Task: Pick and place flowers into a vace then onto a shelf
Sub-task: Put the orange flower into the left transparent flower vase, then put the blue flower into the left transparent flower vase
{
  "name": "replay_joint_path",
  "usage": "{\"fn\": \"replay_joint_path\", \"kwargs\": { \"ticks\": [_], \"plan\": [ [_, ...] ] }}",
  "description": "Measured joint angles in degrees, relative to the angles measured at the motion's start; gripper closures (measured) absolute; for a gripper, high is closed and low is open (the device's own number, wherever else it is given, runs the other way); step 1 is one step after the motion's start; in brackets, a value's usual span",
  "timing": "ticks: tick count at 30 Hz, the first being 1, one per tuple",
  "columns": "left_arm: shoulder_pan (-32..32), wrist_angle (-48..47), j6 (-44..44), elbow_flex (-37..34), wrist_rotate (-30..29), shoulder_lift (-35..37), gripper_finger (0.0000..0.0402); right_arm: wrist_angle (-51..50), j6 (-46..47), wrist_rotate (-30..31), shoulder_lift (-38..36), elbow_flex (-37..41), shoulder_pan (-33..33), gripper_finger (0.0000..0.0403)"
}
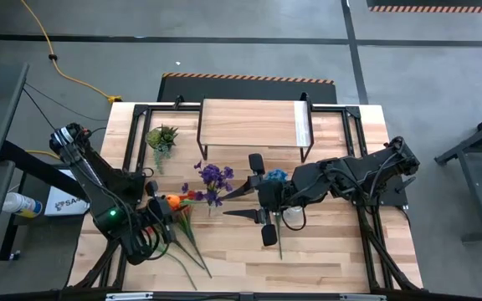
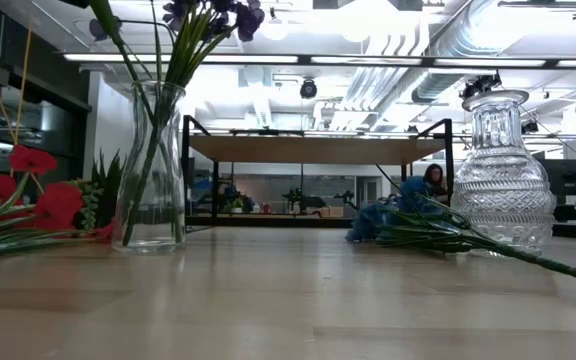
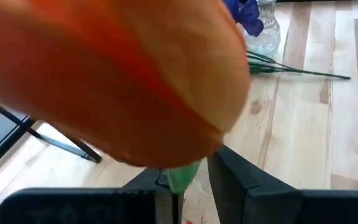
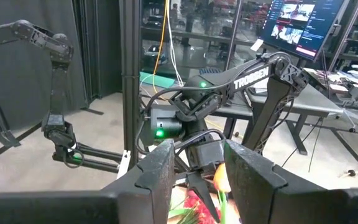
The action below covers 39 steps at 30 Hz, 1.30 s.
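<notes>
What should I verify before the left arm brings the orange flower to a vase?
1. Left claw still closing on the orange flower stem: not ok.
2. Right claw open and holding nothing: ok.
3. Plain vase upright, with purple flowers inside: ok.
4. Cut-glass vase upright and without flowers: ok.
5. Blue flower lies on the table beside the cut-glass vase, not in it: not ok.
6. Orange flower's lower stem free of the red flowers: cannot tell.
</notes>
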<state>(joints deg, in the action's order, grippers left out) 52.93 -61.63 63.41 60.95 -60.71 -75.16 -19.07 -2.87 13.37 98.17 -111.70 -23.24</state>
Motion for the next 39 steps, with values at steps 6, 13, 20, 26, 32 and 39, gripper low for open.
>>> {"fn": "replay_joint_path", "kwargs": {
  "ticks": [6,13,20,26,32,39],
  "plan": [
    [0.0,-0.7,0.0,0.0,2.3,0.1,0.0307,0.0,0.0,0.0,0.0,0.0,0.0,0.0269],
    [0.0,-1.9,0.1,0.0,5.0,0.3,0.0308,0.0,0.0,0.0,0.0,0.0,0.0,0.0269],
    [0.1,-3.6,0.8,0.0,8.6,2.7,0.0317,-0.1,0.0,0.0,0.0,0.0,0.0,0.0269],
    [1.9,-4.8,1.8,0.0,7.5,7.4,0.0330,-0.4,0.0,0.0,0.0,0.0,0.0,0.0269],
    [5.0,-4.6,1.9,0.0,6.1,10.6,0.0346,-0.4,-0.1,0.0,0.0,0.0,0.0,0.0269],
    [9.0,-4.8,4.2,0.0,10.8,14.1,0.0362,-0.4,-0.2,0.0,0.0,0.0,0.0,0.0269]
  ]
}}
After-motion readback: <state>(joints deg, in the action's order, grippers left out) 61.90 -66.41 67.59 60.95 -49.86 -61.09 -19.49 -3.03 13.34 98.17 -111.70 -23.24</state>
